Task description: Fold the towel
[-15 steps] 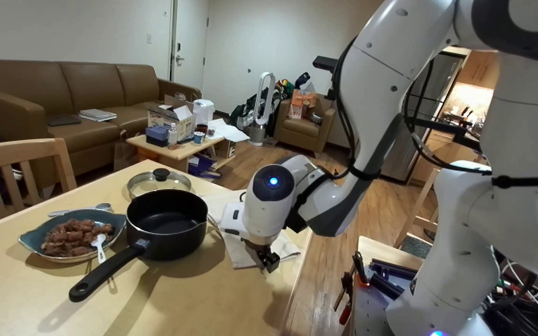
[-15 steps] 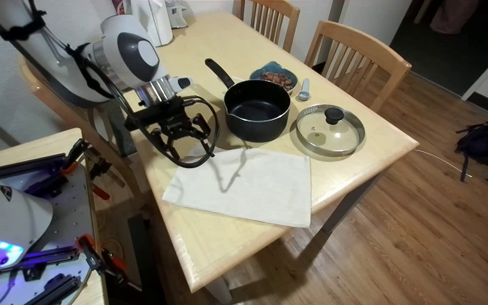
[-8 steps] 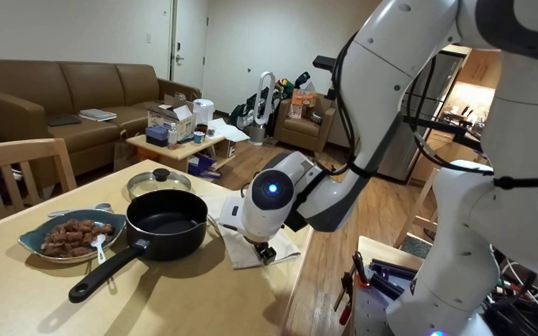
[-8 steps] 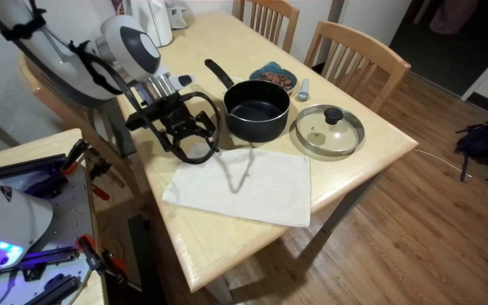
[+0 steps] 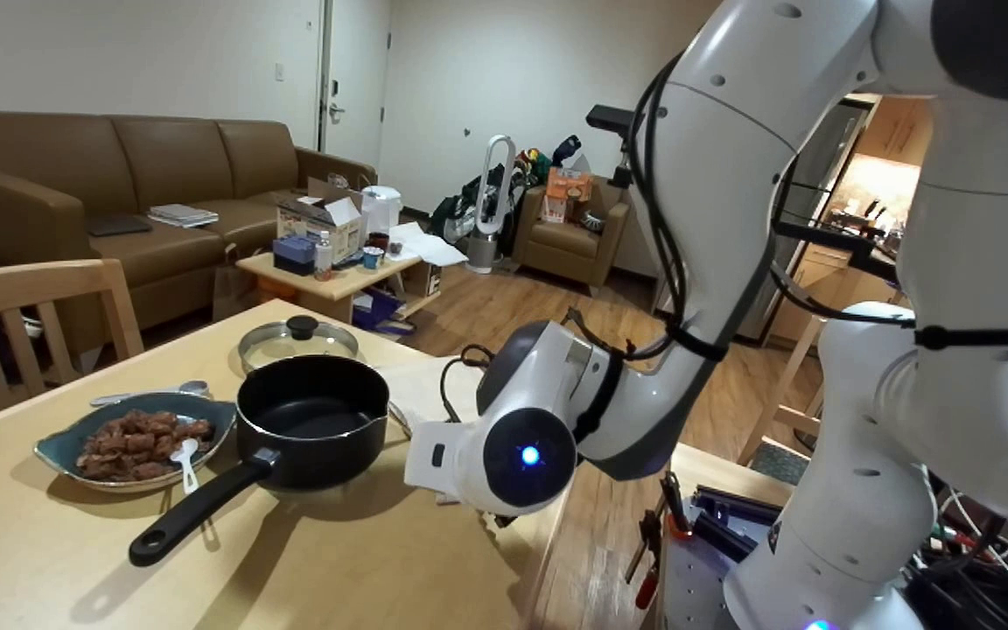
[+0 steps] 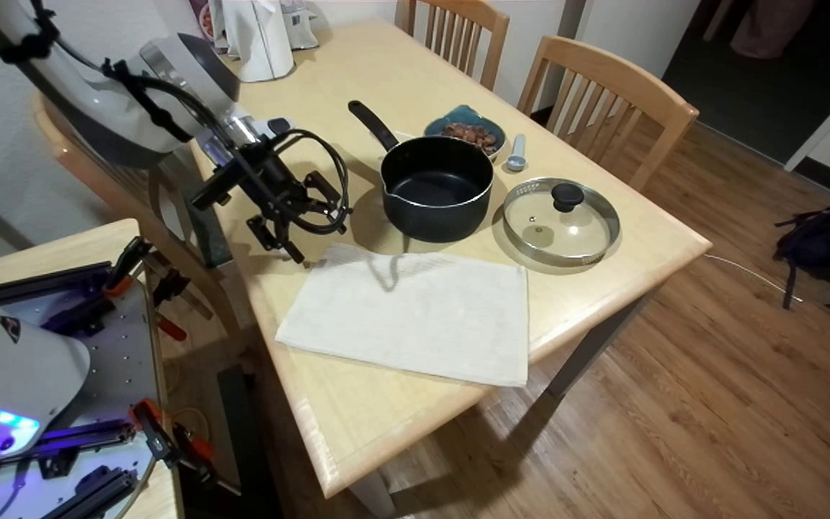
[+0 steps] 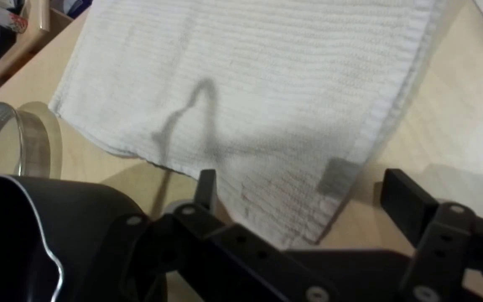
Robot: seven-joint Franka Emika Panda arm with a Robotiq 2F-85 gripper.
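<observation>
The off-white towel [image 6: 415,317] lies spread flat on the table, with slight wrinkles along the edge near the pot. It also shows in an exterior view [image 5: 425,385], partly hidden by the pot and the arm. In the wrist view the towel [image 7: 258,84] fills the upper middle, and one corner points down between the fingers. My gripper [image 7: 304,191] is open and empty, its fingers wide apart on either side of that corner. In an exterior view the gripper [image 6: 320,241] is tilted, beside that corner; its exact height is unclear. In an exterior view the arm hides most of the gripper.
A black saucepan [image 6: 436,191] stands close to the gripper and the towel's edge. A glass lid [image 6: 563,223] lies beside the towel. A blue dish of meat [image 6: 465,130] and a measuring spoon [image 6: 517,153] are behind. The table's edge [image 6: 300,404] runs near the towel.
My gripper has barely moved from beside the towel's corner, but has turned somewhat. Its shadow on the towel has shifted. The towel has not moved.
</observation>
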